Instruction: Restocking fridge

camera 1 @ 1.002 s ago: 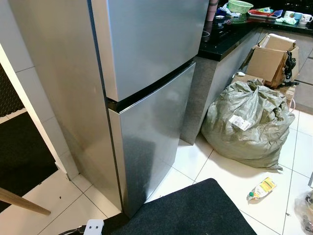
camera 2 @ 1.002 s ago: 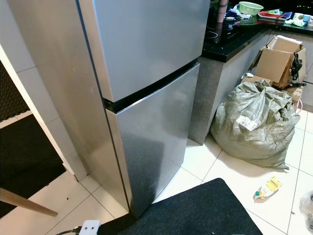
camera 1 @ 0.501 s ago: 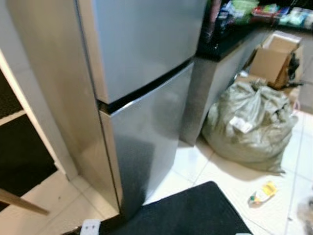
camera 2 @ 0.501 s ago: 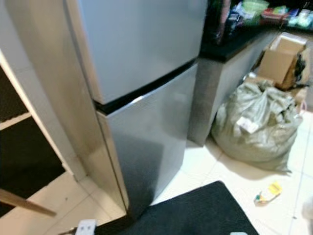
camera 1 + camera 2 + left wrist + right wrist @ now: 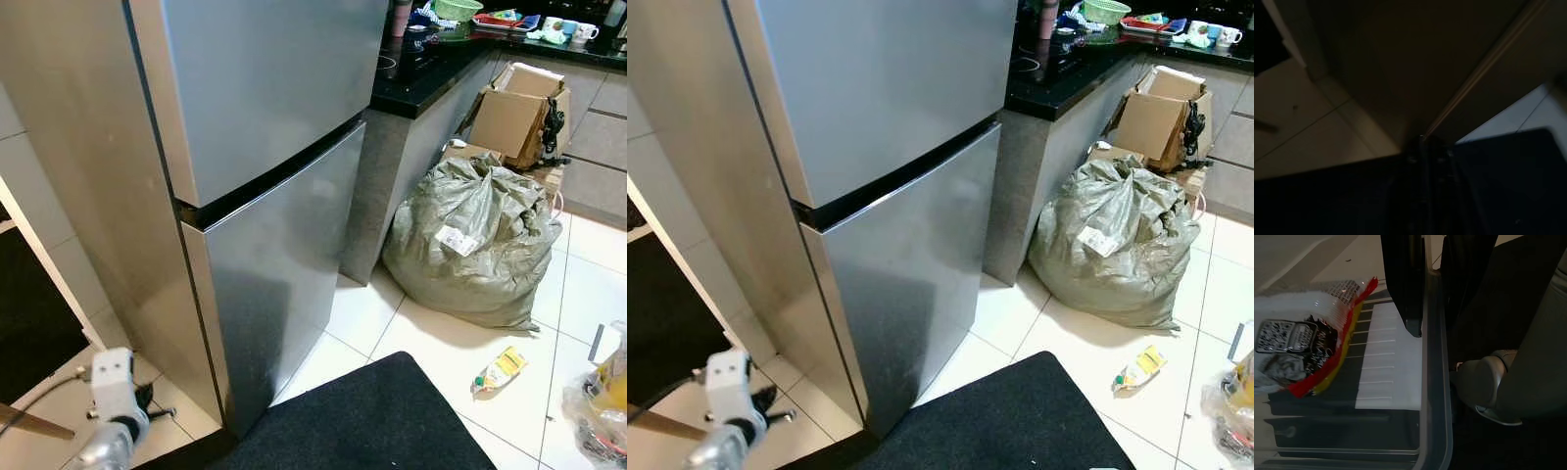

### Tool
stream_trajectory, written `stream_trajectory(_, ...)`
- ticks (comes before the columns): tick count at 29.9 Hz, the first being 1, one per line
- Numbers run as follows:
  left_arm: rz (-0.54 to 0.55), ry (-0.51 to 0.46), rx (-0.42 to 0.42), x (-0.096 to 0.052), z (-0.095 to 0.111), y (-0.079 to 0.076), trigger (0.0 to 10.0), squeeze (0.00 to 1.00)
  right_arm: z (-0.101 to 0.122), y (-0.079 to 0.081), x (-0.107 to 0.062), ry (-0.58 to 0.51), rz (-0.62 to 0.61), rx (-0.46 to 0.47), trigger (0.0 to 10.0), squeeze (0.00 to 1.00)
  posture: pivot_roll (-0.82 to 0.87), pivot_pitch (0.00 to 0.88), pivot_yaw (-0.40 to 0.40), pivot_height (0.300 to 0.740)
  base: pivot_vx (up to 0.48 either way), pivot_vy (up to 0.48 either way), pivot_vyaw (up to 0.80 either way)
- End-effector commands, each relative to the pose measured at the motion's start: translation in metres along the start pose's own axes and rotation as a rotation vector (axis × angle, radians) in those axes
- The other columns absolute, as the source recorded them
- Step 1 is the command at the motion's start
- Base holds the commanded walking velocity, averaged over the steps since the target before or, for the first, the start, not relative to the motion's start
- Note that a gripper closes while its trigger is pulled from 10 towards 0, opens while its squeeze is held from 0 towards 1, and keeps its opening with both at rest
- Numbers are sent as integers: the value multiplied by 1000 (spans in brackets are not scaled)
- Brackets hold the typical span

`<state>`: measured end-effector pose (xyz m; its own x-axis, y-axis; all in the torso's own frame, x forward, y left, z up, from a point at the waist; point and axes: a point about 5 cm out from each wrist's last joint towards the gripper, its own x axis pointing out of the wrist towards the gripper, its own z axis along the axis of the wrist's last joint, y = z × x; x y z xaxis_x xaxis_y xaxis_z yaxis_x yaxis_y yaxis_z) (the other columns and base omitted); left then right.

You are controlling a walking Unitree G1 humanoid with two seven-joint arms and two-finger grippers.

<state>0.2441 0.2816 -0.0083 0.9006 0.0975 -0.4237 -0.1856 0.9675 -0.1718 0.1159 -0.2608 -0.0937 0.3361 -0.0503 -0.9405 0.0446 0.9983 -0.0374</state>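
The fridge (image 5: 265, 196) stands shut, both doors closed, beside a black tabletop (image 5: 431, 73) with a green basket (image 5: 458, 10) and cups at its far end. On the tiled floor lie a stuffed grey sack (image 5: 475, 240), a cardboard box (image 5: 514, 113), a small yellow packet (image 5: 500, 370) and a black mat (image 5: 372, 421).

The right wrist view adds what the head views lack: the right gripper (image 5: 1427, 289) grasping the rim of a clear plastic bin (image 5: 1437, 382), one finger inside and one outside, with a red-edged snack packet (image 5: 1308, 350) in the bin.

The left wrist view is very dark: the left gripper (image 5: 1425, 161) hangs near the fridge's bottom corner, and I cannot tell its state
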Motion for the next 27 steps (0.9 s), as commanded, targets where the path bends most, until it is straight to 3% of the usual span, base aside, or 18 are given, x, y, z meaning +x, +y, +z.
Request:
stream_trajectory(1,-26,-38,-35,0,12,7,10000,1000,2,-5,-1,-6,-17,-6,10000,0,-26,0,-32,740,0,0,0)
stream_trajectory(4,-189,-104,-6,3,36,7,10000,1000,3,-7,-2,-7,-19,-12,10000,0,-25,0,-33,740,0,0,0)
stream_trajectory(7,-252,-154,2,3,51,9,10000,1000,4,-7,-2,-8,-19,-17,10000,0,-25,0,-37,740,0,0,0)
stream_trajectory(8,-352,-200,3,4,67,6,10000,1000,5,-8,-2,-8,-19,-23,10000,0,-24,0,-40,740,0,0,0)
stream_trajectory(10,-392,-211,8,4,71,4,10000,1000,6,-8,-2,-8,-19,-26,10000,0,-24,0,-41,740,0,0,0)
stream_trajectory(13,-557,-228,55,5,83,-8,10000,1000,7,-9,-2,-9,-21,-30,10000,0,-26,0,-39,740,0,0,0)
stream_trajectory(17,-668,-220,115,5,92,-18,10000,1000,9,-9,-2,-14,-21,-31,10000,0,-29,0,-36,740,0,0,0)
stream_trajectory(27,-801,-312,240,8,124,-40,10000,1000,9,-8,-2,-12,-16,-27,10000,0,-30,0,-36,740,0,0,0)
